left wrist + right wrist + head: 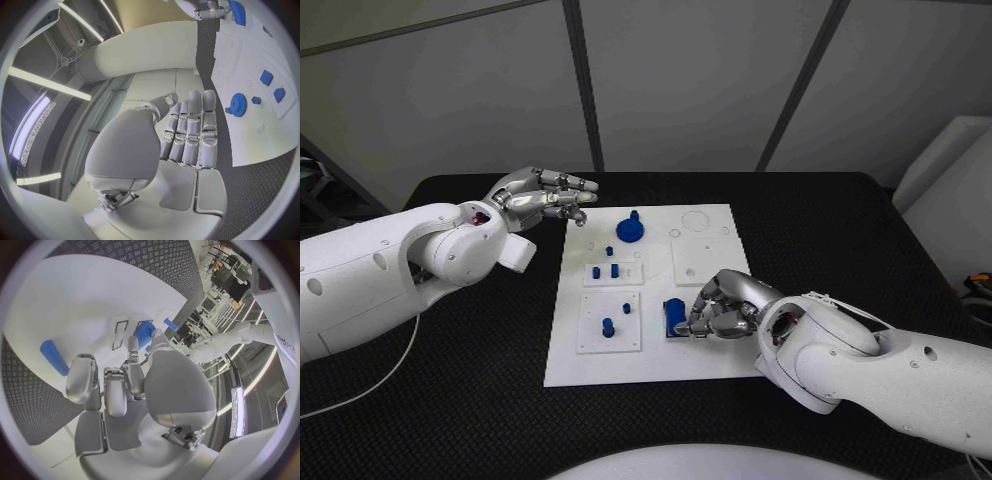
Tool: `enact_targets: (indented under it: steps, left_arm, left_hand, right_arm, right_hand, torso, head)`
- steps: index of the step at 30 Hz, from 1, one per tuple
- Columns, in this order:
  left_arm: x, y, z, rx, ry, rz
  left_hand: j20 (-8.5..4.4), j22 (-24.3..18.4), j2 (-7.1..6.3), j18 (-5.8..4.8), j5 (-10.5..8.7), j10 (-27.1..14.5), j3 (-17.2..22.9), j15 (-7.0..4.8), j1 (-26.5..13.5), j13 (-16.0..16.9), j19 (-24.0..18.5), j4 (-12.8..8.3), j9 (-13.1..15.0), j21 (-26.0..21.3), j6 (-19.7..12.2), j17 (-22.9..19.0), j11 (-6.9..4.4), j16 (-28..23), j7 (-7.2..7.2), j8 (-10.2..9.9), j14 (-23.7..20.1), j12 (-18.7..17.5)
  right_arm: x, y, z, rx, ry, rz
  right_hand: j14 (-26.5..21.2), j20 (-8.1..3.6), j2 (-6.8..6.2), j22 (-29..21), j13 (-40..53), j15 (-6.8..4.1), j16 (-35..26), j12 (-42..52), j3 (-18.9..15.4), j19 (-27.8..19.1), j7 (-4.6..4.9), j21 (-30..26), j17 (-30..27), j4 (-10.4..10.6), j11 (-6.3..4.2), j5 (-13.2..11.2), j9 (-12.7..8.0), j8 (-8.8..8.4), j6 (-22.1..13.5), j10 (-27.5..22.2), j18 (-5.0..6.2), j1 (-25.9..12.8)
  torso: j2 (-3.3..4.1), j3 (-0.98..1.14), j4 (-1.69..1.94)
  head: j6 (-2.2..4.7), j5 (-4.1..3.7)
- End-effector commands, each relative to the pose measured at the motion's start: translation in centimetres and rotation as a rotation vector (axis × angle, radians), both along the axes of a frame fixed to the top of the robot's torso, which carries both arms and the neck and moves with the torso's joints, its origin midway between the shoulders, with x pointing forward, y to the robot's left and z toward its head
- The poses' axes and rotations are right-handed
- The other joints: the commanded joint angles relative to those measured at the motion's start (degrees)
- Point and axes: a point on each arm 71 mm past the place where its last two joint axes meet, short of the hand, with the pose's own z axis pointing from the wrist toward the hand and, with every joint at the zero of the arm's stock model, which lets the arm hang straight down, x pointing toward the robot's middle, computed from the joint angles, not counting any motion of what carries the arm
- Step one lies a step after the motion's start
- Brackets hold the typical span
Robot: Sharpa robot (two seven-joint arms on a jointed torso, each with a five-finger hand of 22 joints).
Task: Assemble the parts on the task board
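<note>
The white task board lies mid-table. A blue gear stands at its far end and shows again as the gear in the left wrist view. Small blue pegs stand below it, and two more pegs on the near left plate. An upright blue block stands near the board's middle. My right hand has its curled fingers against this block; a grip cannot be made out. My left hand hovers off the board's far left corner, fingers extended, holding nothing. A long blue piece lies beside my right fingers.
A square white plate sits on the board's right half, just beyond my right hand. Black table surrounds the board on every side. Grey wall panels stand behind the table's far edge.
</note>
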Motion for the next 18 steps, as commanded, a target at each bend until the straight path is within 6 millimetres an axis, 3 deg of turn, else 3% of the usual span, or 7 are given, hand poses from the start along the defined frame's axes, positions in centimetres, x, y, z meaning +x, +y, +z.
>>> enact_targets:
  steps: [1, 12, 18]
  left_arm:
    - [-0.05, -0.13, 0.12, -0.008, 0.0, -0.013]
    - [-0.06, -0.16, 0.09, -0.008, 0.003, -0.017]
    - [-0.06, -0.22, 0.06, -0.007, 0.006, -0.021]
  left_hand:
    - [0.11, -0.1, 0.04, -0.33, 0.2, -0.2, 0.0, 0.14, -0.4, 0.0, -0.5, -0.2, 0.0, -0.2, -0.5, -0.1, -0.02, -0.3, 0.04, 0.3, -0.2, 0.2]
    - [0.12, -0.1, 0.05, -0.34, 0.19, -0.2, 0.0, 0.15, -0.5, 0.0, -0.5, -0.2, 0.0, -0.2, -0.6, -0.1, 0.0, -0.3, 0.05, 0.3, -0.2, 0.2]
    - [0.12, -0.1, 0.05, -0.33, 0.19, -0.3, 0.1, 0.15, -0.4, 0.0, -0.5, -0.2, 0.0, -0.2, -0.6, -0.1, 0.0, -0.4, 0.07, 0.3, -0.3, 0.3]
  right_arm:
    - [0.18, -0.13, 0.15, 0.0, -0.028, -0.003]
    - [0.19, -0.1, -0.02, -0.017, -0.015, 0.013]
    - [0.19, 0.03, -0.15, -0.028, -0.005, 0.025]
  right_hand:
    - [5.8, -0.09, 0.57, 0.1, 2.1, -0.37, 0.1, 0.3, -0.7, 0.1, 0.03, 0.2, 14.2, 0.4, 0.0, 1.1, 0.1, 0.24, -0.4, 0.2, -0.12, -0.1]
    - [5.8, -0.09, 0.27, 0.0, 2.1, -0.36, 0.1, 0.2, -1.2, 0.0, 0.04, 0.2, 14.2, 0.5, 0.01, 1.4, 0.2, 0.24, -0.5, 0.2, -0.1, 0.1]
    - [5.8, -0.08, -0.15, 0.0, 2.2, -0.35, 0.1, 0.3, -2.0, 0.0, 0.04, 0.1, 14.2, 0.1, 0.01, -0.4, 0.5, 0.4, -0.4, 0.3, -0.09, 1.1]
  torso:
    - [0.01, -0.02, 0.09]
    - [0.05, 0.0, 0.03]
    - [0.02, -0.01, 0.07]
  head:
    - [0.01, 0.03]
    - [-0.21, 0.04]
    - [-0.3, 0.1]
